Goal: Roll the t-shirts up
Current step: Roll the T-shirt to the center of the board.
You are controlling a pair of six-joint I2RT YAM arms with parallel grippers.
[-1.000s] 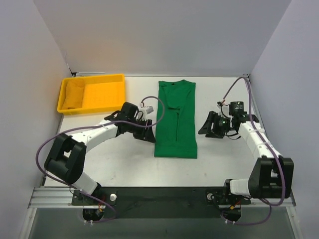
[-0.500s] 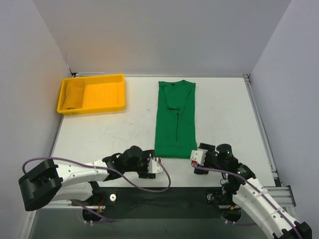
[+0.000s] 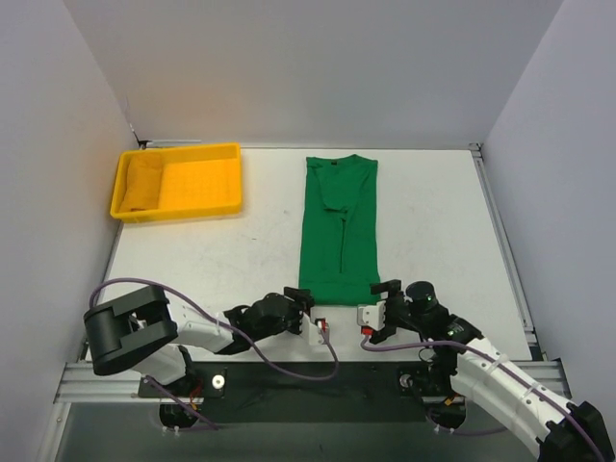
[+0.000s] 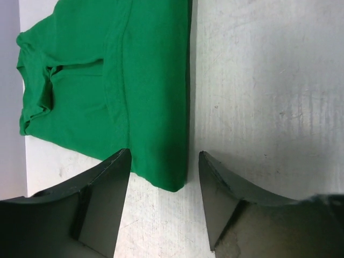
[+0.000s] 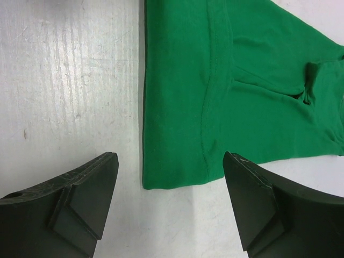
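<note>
A plain green t-shirt lies flat in the middle of the table, folded lengthwise into a narrow strip with its collar at the far end. My left gripper sits low at the strip's near left corner. In the left wrist view that corner of the t-shirt lies between the open fingers of the left gripper. My right gripper sits at the near right corner. The right wrist view shows the t-shirt with its hem corner between the widely open fingers of the right gripper. Neither gripper holds anything.
A yellow plastic tray stands at the far left, with a rolled yellow cloth at its left end. White walls close in the table at the back and both sides. The arms' bases and a black rail run along the near edge.
Both arms have left the shirt's sides and swung to the near edge of the table. Their grippers now straddle the shirt's near corners. Both sets of jaws opened wider.
</note>
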